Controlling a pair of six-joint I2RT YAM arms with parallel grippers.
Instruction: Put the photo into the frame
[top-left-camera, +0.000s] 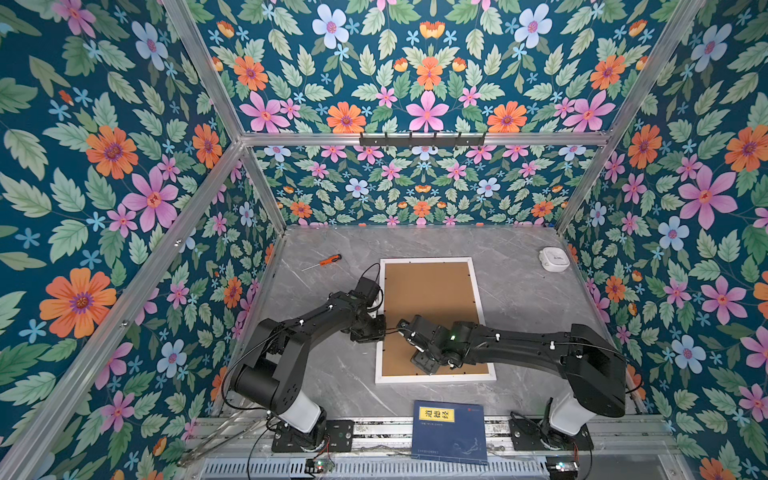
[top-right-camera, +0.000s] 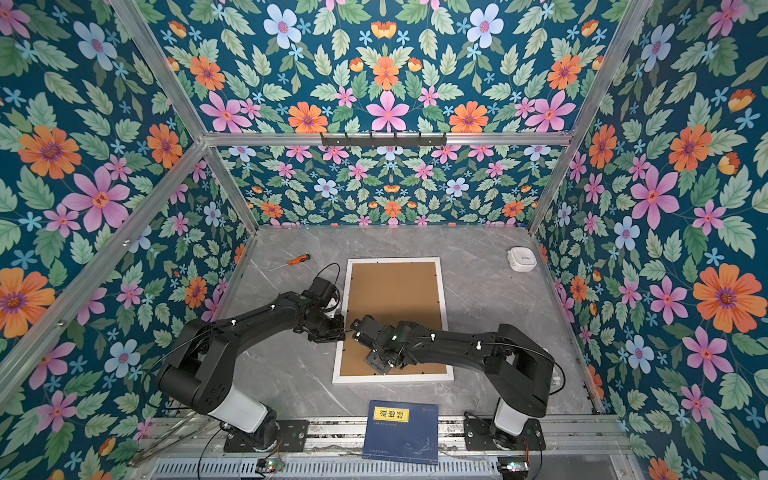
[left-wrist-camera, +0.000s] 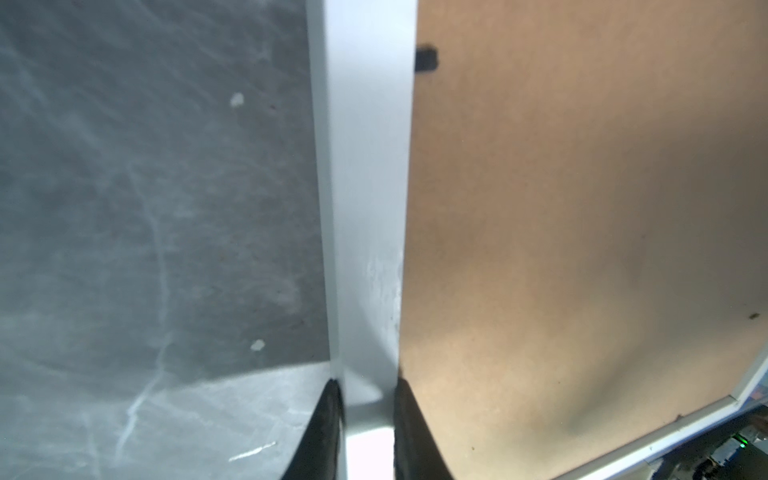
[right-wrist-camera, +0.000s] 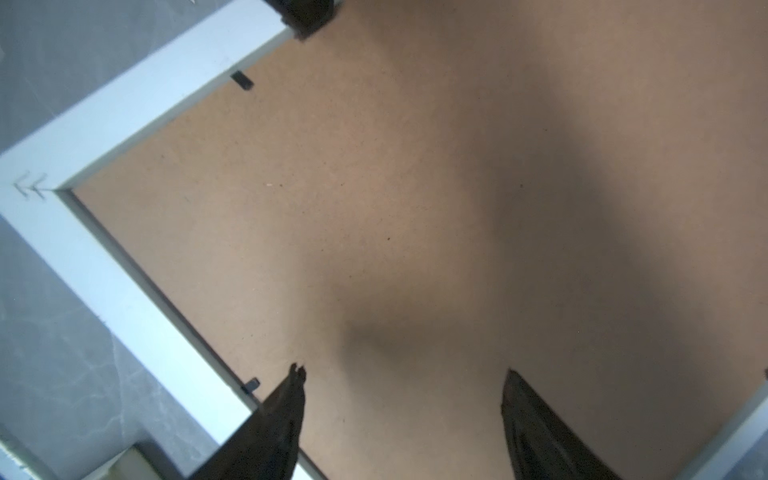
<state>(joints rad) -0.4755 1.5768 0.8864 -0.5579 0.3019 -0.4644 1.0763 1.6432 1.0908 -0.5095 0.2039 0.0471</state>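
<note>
Blue book (top-left-camera: 451, 432) at near edge; left tool (left-wrist-camera: 365, 388) clamps frame (top-left-camera: 436, 378) rail, right tool (right-wrist-camera: 404, 370) gapes above backing board (top-left-camera: 428, 291).

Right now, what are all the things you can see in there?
frame: one, white, flat mid-table
backing board: one, brown, inside the frame
screwdriver: one, orange handle, table's far left
small device: one, white, far right corner
book: one, dark blue, yellow label, near edge
hook rack: one, black, back rail
table: one, grey marble
left gripper: one, black, shut on the frame's left rail
right gripper: one, black, open over the backing board
</note>
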